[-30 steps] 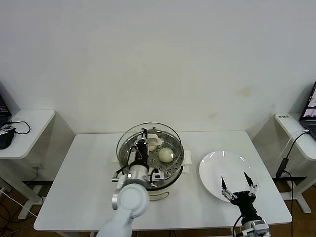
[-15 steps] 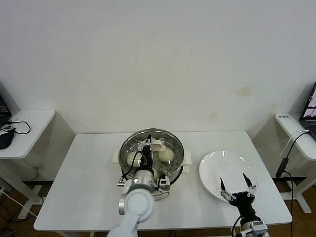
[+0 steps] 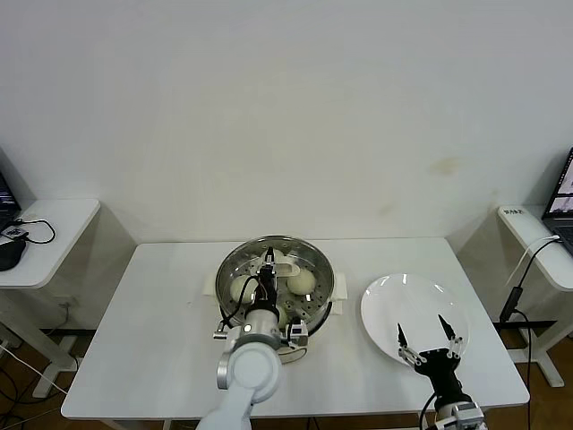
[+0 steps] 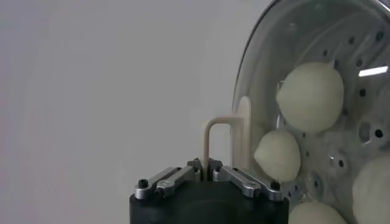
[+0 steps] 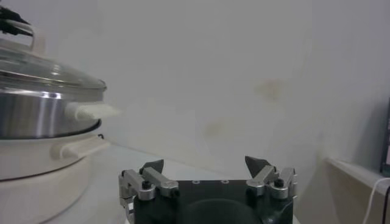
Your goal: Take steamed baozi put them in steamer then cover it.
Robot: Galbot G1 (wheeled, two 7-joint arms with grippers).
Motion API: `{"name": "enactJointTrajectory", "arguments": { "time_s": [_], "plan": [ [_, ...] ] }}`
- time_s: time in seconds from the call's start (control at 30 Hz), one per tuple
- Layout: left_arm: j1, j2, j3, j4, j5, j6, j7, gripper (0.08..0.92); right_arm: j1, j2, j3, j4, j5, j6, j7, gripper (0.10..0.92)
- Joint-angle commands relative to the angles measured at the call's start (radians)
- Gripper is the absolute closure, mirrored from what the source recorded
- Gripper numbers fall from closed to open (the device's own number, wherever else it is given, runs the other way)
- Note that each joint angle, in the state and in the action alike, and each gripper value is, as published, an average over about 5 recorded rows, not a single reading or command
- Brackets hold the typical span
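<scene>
Now glass lid (image 3: 273, 273) on steamer (image 3: 315, 309) over baozi (image 4: 309, 97), left gripper (image 4: 204, 172) clamped on lid handle (image 4: 217, 141), right gripper (image 3: 431, 337) spread wide above plate (image 3: 394, 300), white worktop (image 3: 152, 331).

Left arm reaches forward from near table edge, wrist level over table middle. Left gripper (image 3: 268, 266) pinched tight on thin cream handle loop; in left wrist view its 2 fingertips (image 4: 194, 164) meet. Right arm low at near right edge, right gripper (image 3: 431, 333) pointing forward, 2 fingers spread wide, holding nothing.
</scene>
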Motion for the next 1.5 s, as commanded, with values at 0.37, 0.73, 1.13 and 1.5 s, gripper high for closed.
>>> {"name": "enactJointTrajectory", "arguments": {
  "time_s": [0.37, 0.73, 1.13, 1.5],
  "plan": [
    [0.0, -0.02, -0.003, 0.014, -0.008, -0.002, -0.017, 0.864, 0.0, -0.001, -0.005, 0.0, -0.001, 0.001, -0.002, 0.203],
    [0.036, -0.002, 0.007, -0.06, -0.041, -0.003, -0.022, 0.642, -0.002, -0.002, -0.008, 0.002, -0.005, 0.0, -0.003, 0.202],
    [0.187, 0.113, 0.006, -0.308, -0.149, -0.037, -0.038, 0.296, -0.01, 0.004, -0.018, 0.01, -0.014, -0.009, -0.001, 0.203],
    [0.463, 0.21, -0.256, -0.54, -1.396, -0.183, -0.395, 0.177, -0.038, -0.045, -0.027, 0.004, 0.008, -0.011, -0.012, 0.203]
  ]
}}
